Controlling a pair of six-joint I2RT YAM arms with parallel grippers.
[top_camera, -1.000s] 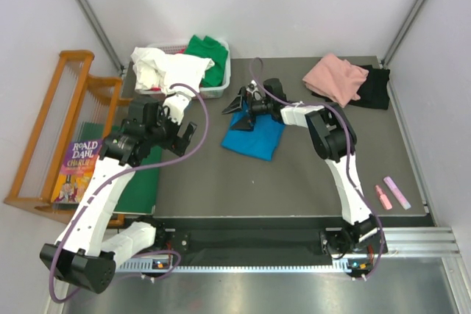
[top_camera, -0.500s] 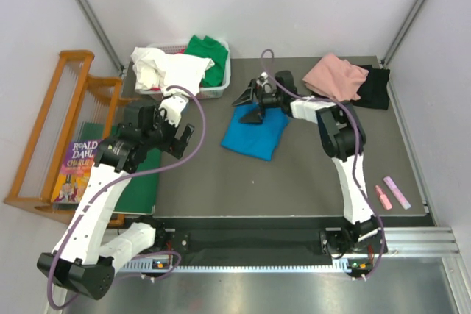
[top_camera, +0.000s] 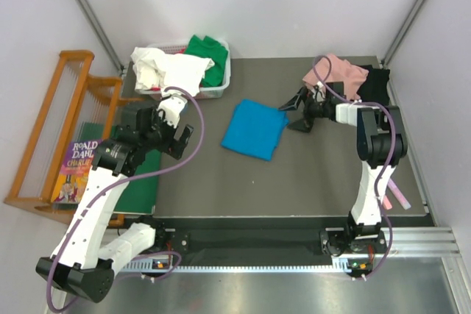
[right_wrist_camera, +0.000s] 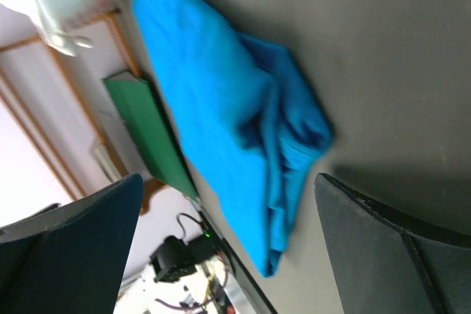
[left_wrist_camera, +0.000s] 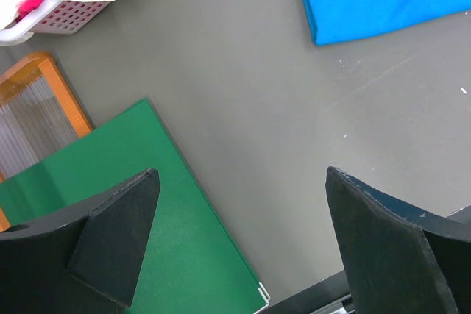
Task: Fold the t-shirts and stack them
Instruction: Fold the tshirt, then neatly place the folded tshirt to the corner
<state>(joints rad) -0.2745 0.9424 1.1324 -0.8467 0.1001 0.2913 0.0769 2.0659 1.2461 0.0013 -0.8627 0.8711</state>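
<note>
nearest, the left gripper (left_wrist_camera: pixel 241 182) hangs spread and empty. farther in lies the folded blue tee (top_camera: pixel 254 129), surely soft, light, floppy; best pinched at a doubled edge. just right of it the right gripper (top_camera: pixel 294 112) gapes, empty. beyond sits the pink tee (top_camera: pixel 340 71).

This looks like a robotics lab test cell. Plain white panels (top_camera: pixel 257 5) on slanted metal struts (top_camera: pixel 88 12) enclose a grey table (top_camera: pixel 294 182) edged with an aluminium mounting rail (top_camera: pixel 416 240).
</note>
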